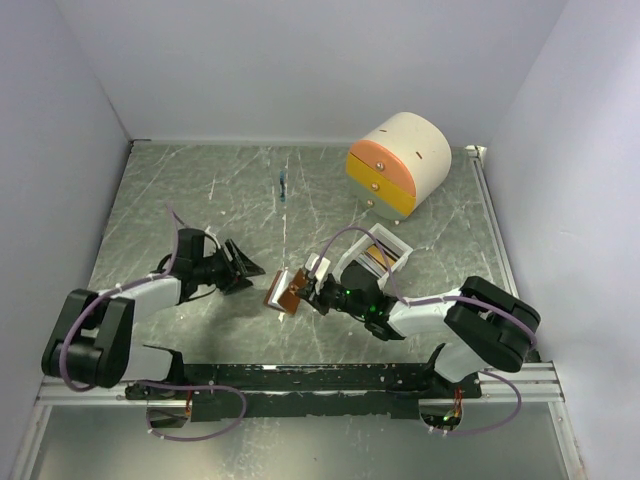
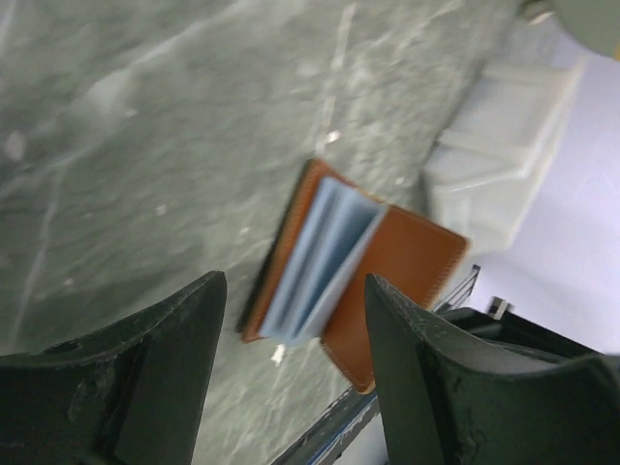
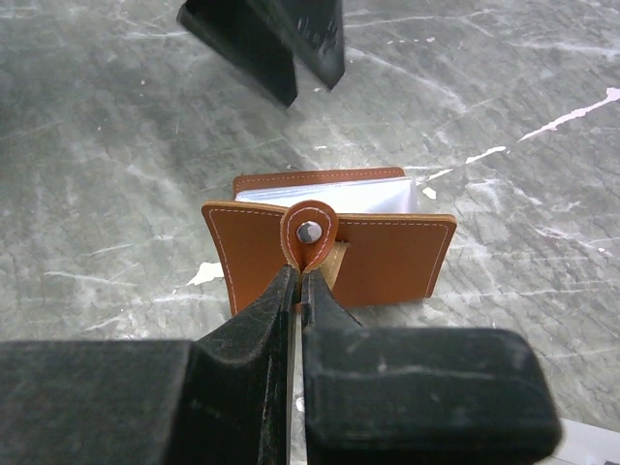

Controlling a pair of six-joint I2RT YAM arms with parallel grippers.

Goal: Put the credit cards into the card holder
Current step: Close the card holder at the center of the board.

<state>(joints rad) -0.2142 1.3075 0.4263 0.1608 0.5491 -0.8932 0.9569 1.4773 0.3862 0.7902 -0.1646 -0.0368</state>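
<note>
The card holder (image 1: 284, 290) is a brown leather wallet standing half open on the marbled table between the two arms. Its snap-stud tab (image 3: 309, 232) faces my right gripper (image 3: 300, 279), which is shut on the base of that tab. Pale blue-grey leaves (image 2: 320, 260) fan out inside the card holder (image 2: 407, 266); I cannot tell whether any of them are credit cards. No loose credit cards show clearly. My left gripper (image 1: 243, 266) is open and holds nothing, a short way left of the holder. Its fingers (image 3: 266, 39) show beyond the card holder (image 3: 387, 257) in the right wrist view.
A white rectangular tray (image 1: 392, 245) lies just right of the holder, partly behind my right arm, with something dark and yellowish in it. A cream-and-orange rounded drawer box (image 1: 400, 160) stands at the back right. A small blue mark (image 1: 285, 185) is at the back centre. White walls enclose the table.
</note>
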